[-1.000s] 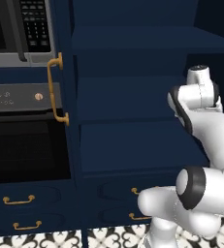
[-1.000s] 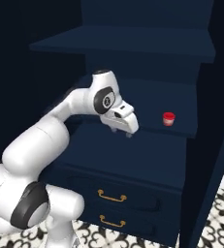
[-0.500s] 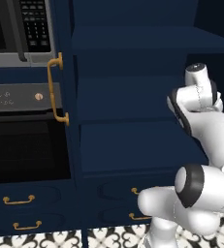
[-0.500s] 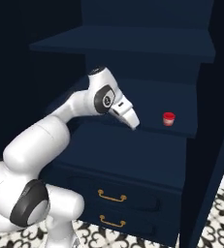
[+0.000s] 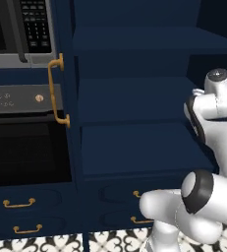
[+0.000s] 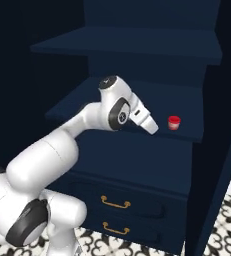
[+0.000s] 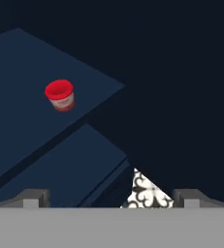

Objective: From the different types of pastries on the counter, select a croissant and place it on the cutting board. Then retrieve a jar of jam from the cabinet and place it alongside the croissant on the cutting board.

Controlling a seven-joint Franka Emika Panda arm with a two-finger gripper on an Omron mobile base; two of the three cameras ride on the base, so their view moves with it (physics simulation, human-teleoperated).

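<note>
One small jar of jam (image 6: 173, 122), red-lidded and squat, stands upright on a dark navy shelf (image 6: 187, 107) inside the open cabinet, near the shelf's right end. The white arm (image 6: 87, 125), smooth and rounded with dark joint rings, reaches across the shelf toward it; the gripper (image 6: 149, 124) stops well short of the jar, higher than it and not touching. From the hand camera the jar (image 7: 60, 95) sits upper left on the tilted-looking shelf plane (image 7: 16, 72), a pale label band under its glossy red lid, with the two finger tips (image 7: 33, 197) set far apart at the bottom corners (nothing lies between them). Below the shelf are flat navy drawer fronts with slim brass handles (image 6: 115, 203), and a black-and-white patterned tile floor (image 6: 222, 220). To the left a stainless oven (image 5: 21, 98) with a curved brass pull on the navy panel beside it adjoins the cabinet.
</note>
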